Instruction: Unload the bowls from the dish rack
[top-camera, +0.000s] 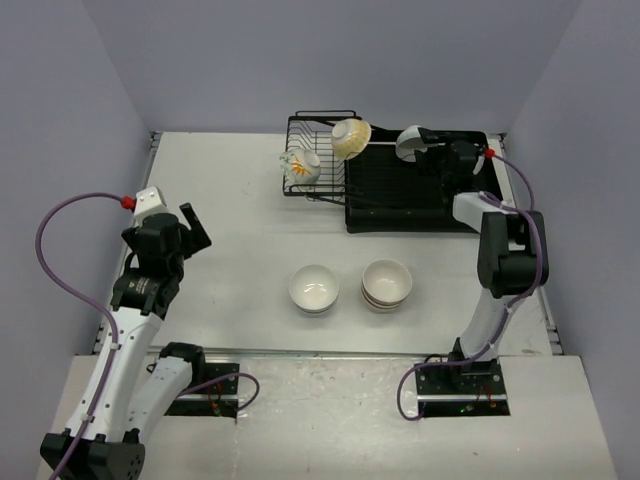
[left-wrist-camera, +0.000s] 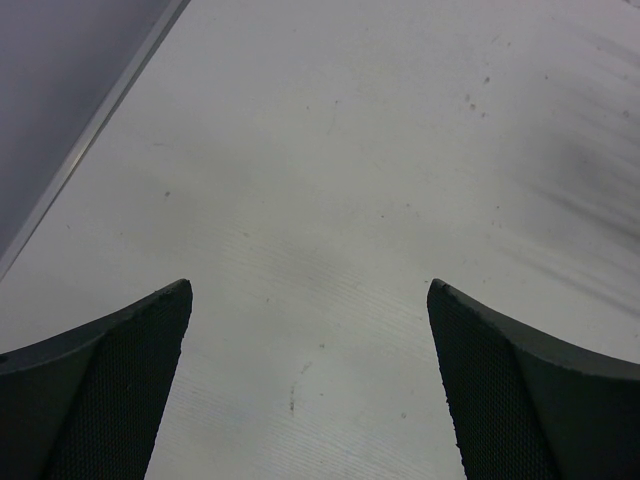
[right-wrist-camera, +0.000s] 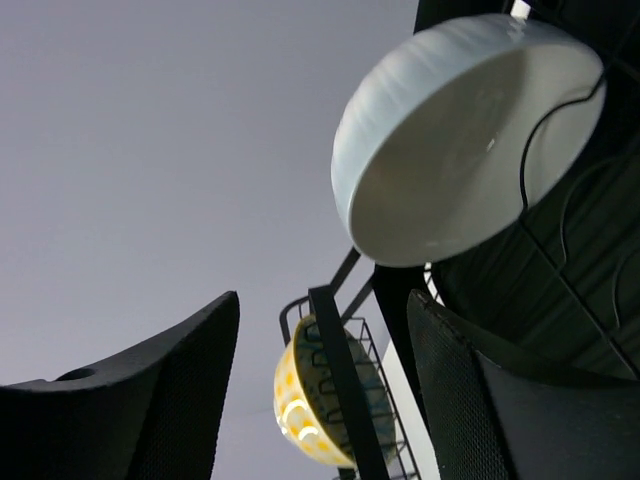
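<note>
Tabletop centre held your unloaded bowls; three more sat in the dish rack; left gripper and right gripper gaped empty.

**Two white-and-black arms**

The left arm and right arm pair white links with black joints. A purple cable with a red plug loops along each. Black fingers carry finely dotted pads.

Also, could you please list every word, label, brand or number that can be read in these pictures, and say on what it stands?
There is no readable text in any view.
The flower-patterned bowl bears only orange decoration, no letters.
The white bowl and the dish rack show no label.
</note>
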